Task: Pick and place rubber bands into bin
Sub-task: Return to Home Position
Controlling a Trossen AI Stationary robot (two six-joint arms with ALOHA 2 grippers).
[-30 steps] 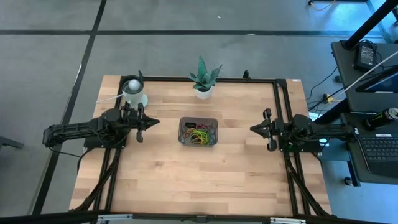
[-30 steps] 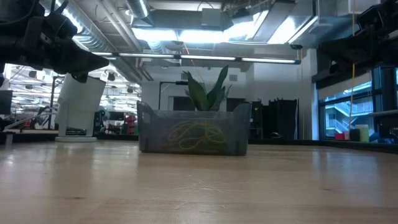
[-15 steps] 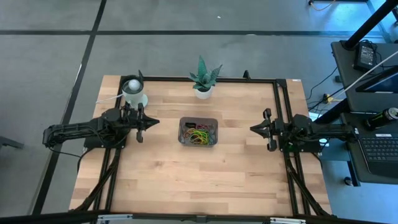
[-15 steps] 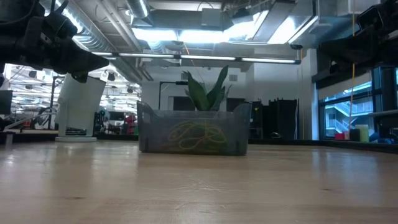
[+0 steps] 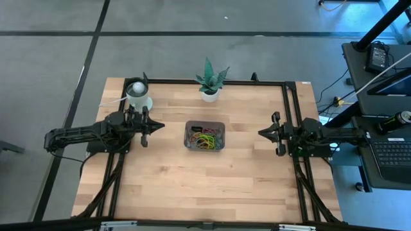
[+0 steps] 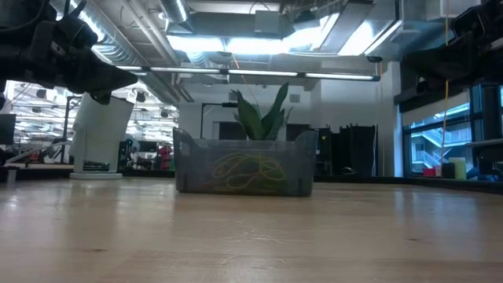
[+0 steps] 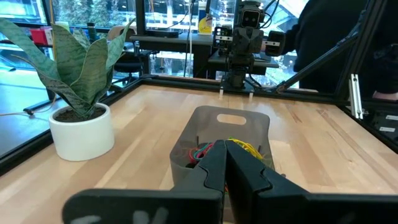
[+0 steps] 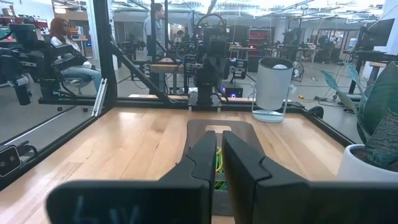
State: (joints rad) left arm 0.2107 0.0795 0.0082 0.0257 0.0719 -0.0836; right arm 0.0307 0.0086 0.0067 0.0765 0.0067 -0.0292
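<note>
The bin [image 5: 205, 123], a dark translucent tray, stands on its base at the middle of the wooden table, its wall [image 6: 189, 169] clear in the low view. Several rubber bands [image 5: 205, 139] in yellow, green and red lie in a heap inside it [image 7: 202, 151]. My left gripper [image 5: 160, 126] hovers level at the bin's left, shut and holding nothing [image 7: 225, 144]. My right gripper [image 5: 260, 132] hovers level at the bin's right, its fingers nearly together with only a thin slit [image 8: 219, 138], and also holds nothing. Both point at the bin from a distance.
A potted plant [image 5: 209, 82] stands at the far edge behind the bin. A white lamp [image 5: 137, 94] stands at the far left, close behind my left arm. Black frame rails [image 5: 287, 109] run along the table's sides. People [image 8: 62, 50] are in the room beyond.
</note>
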